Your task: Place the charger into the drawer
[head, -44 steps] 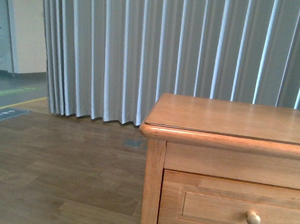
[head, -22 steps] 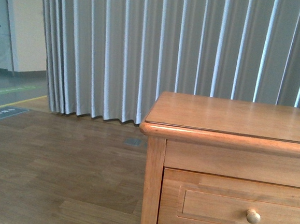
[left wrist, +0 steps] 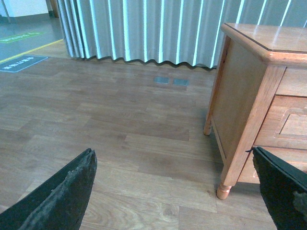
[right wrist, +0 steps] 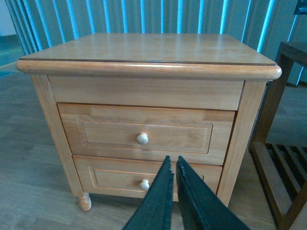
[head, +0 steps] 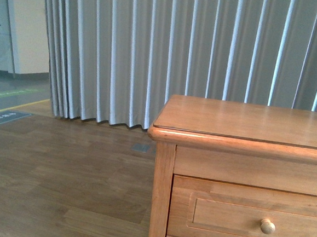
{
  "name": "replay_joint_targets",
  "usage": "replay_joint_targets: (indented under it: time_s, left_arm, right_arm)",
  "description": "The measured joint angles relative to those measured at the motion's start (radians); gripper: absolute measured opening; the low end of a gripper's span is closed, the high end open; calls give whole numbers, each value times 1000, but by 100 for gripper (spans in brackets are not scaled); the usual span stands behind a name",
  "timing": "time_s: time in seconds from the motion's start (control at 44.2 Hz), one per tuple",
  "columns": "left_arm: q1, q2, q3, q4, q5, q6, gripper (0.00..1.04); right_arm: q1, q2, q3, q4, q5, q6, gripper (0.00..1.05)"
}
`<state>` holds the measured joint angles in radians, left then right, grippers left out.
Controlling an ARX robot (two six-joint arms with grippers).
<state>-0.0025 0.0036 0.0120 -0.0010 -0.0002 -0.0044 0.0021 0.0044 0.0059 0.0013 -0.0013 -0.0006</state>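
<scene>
Nearest the lens in the right wrist view, the right gripper [right wrist: 174, 165] shows two dark, matte fingers pressed almost together, only a thin slit between them, nothing pinched. Just beyond it stands the nightstand [right wrist: 148, 62], honey-brown wood with a smooth, rounded-edge top. Under that top sits the drawer [right wrist: 146, 134], closed, its recessed rectangular panel carrying a round pale knob [right wrist: 142, 139]. Below it, a shorter drawer front [right wrist: 120, 177] with its own small knob, and a turned wooden foot [right wrist: 85, 201] at the nightstand's corner. Beside the nightstand, a darker slatted wooden rack [right wrist: 283, 167].

Over to the left wrist view: the left gripper [left wrist: 175, 191] is spread wide, rough black fingers [left wrist: 62, 196] at either edge, empty. Between them, wood-plank floor [left wrist: 110, 129] running up to the nightstand's side panel. Behind it all hang grey pleated curtains [head: 169, 48]. The charger appears in none of the views.
</scene>
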Motion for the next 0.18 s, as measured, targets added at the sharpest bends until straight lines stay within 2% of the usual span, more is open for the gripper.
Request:
replay_joint_targets:
  time_s: [0.068, 0.181]
  left_arm:
    - [0, 0, 0, 0, 0, 0, 99]
    - [0, 0, 0, 0, 0, 0, 99]
  right_arm:
    - [0, 0, 0, 0, 0, 0, 18]
    - [0, 0, 0, 0, 0, 0, 44]
